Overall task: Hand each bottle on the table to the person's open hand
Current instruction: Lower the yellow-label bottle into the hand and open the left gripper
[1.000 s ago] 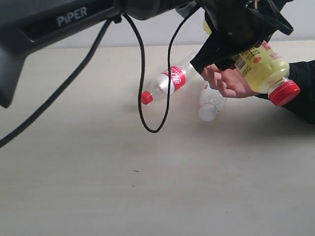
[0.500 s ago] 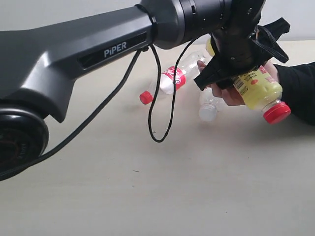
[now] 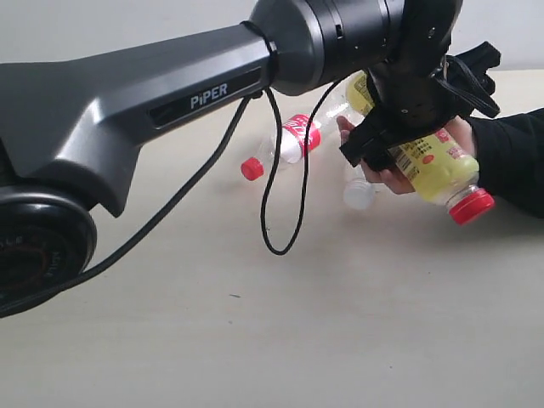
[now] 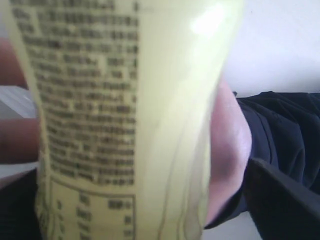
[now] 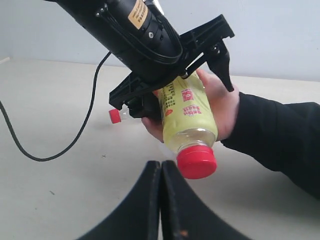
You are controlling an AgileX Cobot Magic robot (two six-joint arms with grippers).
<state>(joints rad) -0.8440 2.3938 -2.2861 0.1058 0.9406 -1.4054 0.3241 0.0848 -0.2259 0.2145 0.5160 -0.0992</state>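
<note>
Nearest its own wrist camera, the right pincer [image 5: 160, 170] has its two black fingers pressed together with nothing between them. In the exterior view the foreground is bare pale beige surface [image 3: 255, 340] with faint wood grain. Above it the thick dark grey left arm [image 3: 170, 110] reaches across from the left, and a thin black cable [image 3: 272, 229] hangs from it in a loop. Further back on the right, the yellow plastic bottle with a red cap [image 3: 438, 161] is off the surface, tilted cap-down, lying in the bare light-skinned open hand [image 3: 391, 177], whose fingers curl under it. The arm behind the hand wears a black sleeve [image 3: 510, 157]. The left pincer [image 5: 186, 97] straddles the bottle's upper body, its jaws spread wider than the bottle. Just behind the hand a whitish plastic bottle [image 3: 359, 191] lies on the surface. Left of it lies a clear plastic bottle with a red label and red cap [image 3: 293, 140]. A pale wall [image 3: 127, 25] stands beyond.
</note>
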